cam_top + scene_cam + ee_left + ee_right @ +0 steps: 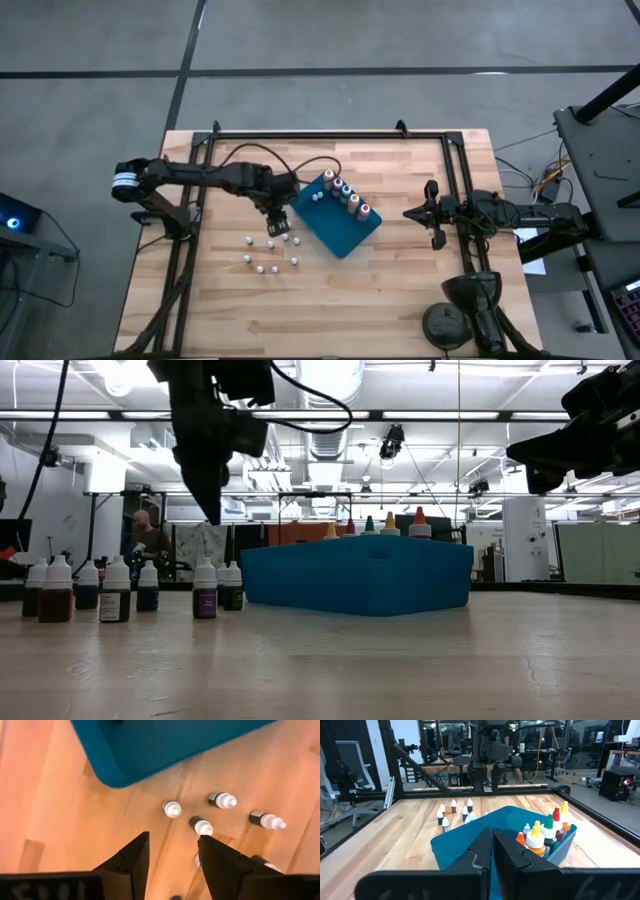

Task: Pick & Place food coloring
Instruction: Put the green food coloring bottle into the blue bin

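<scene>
Several small white-topped food coloring bottles stand upright on the wooden table, near the blue tray. They also show in the low view as bottles and from above as bottles. Several coloured-top bottles stand inside the tray along one wall, also seen as coloured tops. My left gripper hangs open, pointing down, above the white-topped bottles beside the tray's corner, clear of them. My right gripper waits shut at the table's right side.
A black frame rail runs along the table's far edge and down both sides. A dark round stand sits at the near right corner. Bare wood lies near of the bottles and between the tray and my right gripper. A person is in the room behind.
</scene>
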You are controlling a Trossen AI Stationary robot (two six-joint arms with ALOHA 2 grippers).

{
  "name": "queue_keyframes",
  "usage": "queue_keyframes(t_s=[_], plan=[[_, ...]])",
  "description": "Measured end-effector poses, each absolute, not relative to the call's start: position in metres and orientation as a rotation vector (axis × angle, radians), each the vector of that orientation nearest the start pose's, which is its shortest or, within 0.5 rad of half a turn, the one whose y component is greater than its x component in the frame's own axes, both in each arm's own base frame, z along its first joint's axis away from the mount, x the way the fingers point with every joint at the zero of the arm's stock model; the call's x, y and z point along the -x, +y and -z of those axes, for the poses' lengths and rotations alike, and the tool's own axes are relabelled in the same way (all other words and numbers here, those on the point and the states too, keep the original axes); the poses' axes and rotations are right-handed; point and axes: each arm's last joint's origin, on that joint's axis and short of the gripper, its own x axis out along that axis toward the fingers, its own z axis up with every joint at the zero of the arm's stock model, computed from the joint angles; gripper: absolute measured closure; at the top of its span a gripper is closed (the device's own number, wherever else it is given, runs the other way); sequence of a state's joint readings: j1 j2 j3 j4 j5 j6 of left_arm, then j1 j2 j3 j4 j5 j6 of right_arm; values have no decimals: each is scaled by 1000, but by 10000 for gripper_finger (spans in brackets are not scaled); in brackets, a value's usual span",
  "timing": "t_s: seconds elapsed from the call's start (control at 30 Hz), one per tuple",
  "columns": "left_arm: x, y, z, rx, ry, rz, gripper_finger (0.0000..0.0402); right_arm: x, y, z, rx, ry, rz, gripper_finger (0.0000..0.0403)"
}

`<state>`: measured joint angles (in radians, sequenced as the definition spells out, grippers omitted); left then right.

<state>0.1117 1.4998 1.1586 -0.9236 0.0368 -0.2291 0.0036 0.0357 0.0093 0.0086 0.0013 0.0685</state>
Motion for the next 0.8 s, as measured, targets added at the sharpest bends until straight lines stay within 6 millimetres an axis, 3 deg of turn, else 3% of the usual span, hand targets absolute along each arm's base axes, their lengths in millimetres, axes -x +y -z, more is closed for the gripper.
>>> queue_keyframes(t_s=[0.33, 0.8], plan=[[-290, 27, -238, 442, 1239, -312, 262, -99, 0, -165, -68, 17, -2, 394], [-307, 25, -213, 478, 1316, -348, 261, -99, 0, -165, -69, 18, -1, 394]])
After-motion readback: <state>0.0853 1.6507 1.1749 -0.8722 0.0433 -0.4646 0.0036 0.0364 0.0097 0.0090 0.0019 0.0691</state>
